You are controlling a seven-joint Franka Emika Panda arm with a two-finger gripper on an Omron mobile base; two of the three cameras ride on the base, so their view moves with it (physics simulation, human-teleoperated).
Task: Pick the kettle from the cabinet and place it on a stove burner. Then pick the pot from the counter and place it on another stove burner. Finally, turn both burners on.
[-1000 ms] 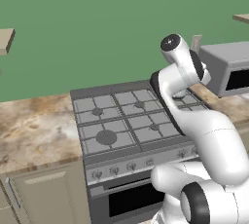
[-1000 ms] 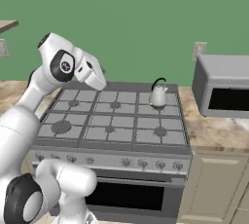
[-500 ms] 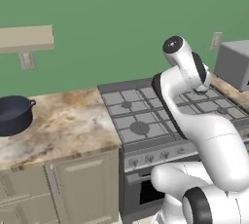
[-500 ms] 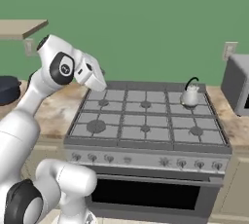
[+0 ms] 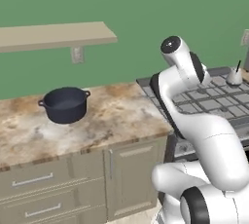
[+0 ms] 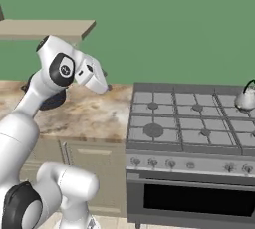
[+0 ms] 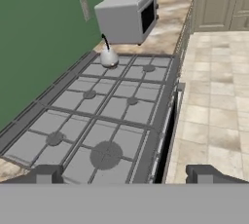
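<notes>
Navy pot [image 5: 64, 104], left of the stove [image 6: 184, 118] on the worktop [image 5: 97, 125], looks rigid, heavy; grip a rim wall. Hand [image 7: 124, 173] open, empty.

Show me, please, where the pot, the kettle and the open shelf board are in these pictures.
pot [image 5: 64, 105]: left base view, on its dark outer wall.
kettle [image 7: 108, 58]: hand view, on its silver dome body.
shelf board [image 5: 58, 36]: left base view, on the flat beige top.
</notes>
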